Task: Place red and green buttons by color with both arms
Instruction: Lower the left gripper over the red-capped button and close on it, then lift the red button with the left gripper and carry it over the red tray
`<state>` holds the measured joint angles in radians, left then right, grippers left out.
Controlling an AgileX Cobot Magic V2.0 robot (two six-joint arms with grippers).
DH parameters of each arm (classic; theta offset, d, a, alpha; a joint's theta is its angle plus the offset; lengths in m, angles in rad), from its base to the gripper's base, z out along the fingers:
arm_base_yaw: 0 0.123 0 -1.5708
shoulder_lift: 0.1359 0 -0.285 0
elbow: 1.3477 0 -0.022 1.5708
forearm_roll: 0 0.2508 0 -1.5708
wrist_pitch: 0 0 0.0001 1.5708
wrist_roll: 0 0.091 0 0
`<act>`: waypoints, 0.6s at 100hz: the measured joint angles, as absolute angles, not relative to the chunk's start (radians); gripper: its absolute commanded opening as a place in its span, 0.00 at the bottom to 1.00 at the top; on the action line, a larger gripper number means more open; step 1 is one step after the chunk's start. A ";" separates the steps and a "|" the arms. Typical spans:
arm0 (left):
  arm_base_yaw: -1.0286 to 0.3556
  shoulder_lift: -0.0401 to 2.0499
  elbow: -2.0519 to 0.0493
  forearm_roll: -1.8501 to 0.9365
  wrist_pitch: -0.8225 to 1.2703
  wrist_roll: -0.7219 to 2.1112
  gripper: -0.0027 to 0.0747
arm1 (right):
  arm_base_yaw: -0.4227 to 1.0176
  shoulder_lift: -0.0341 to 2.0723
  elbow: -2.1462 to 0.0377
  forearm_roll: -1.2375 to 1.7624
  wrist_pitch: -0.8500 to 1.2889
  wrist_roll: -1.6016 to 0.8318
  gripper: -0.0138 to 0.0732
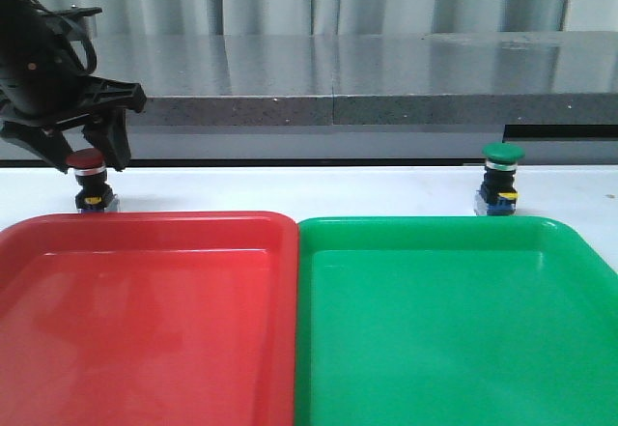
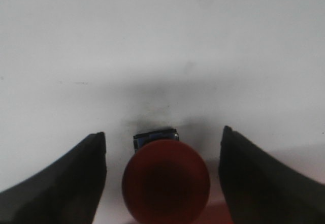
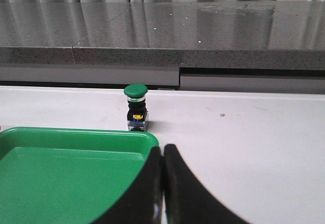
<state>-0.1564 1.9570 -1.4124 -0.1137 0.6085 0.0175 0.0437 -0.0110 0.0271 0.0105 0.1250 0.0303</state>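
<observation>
L gripper (image 2: 163,148) apart, straddling red button (image 1: 88,180) at table's far-left edge | R gripper (image 3: 162,183) together, green button (image 1: 500,180) far-right, untouched | centre cap before closing.

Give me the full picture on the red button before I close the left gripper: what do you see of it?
The red button stands upright on the white table, just beyond the red tray's far rim, outside it. It has a domed matte red cap, a silver ring, a black body with a yellow mark and a clear bluish base. The left gripper is open and straddles the cap; in the wrist view both fingers stand clear of it, touching nothing.
</observation>
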 measured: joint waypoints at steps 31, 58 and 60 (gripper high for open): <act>-0.156 1.957 -1.438 -0.114 0.659 0.017 0.13 | 0.044 -0.011 0.027 0.011 0.125 0.030 0.03; -0.156 1.873 -1.470 -0.142 0.730 0.010 0.13 | 0.044 -0.011 0.027 0.011 0.125 0.030 0.03; -0.156 1.863 -1.470 -0.144 0.731 0.007 0.13 | 0.044 -0.011 0.027 0.011 0.125 0.030 0.03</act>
<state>-0.1564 1.8628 -1.4705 -0.1443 0.7313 0.0074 0.0437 -0.0110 0.0271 0.0105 0.1250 0.0303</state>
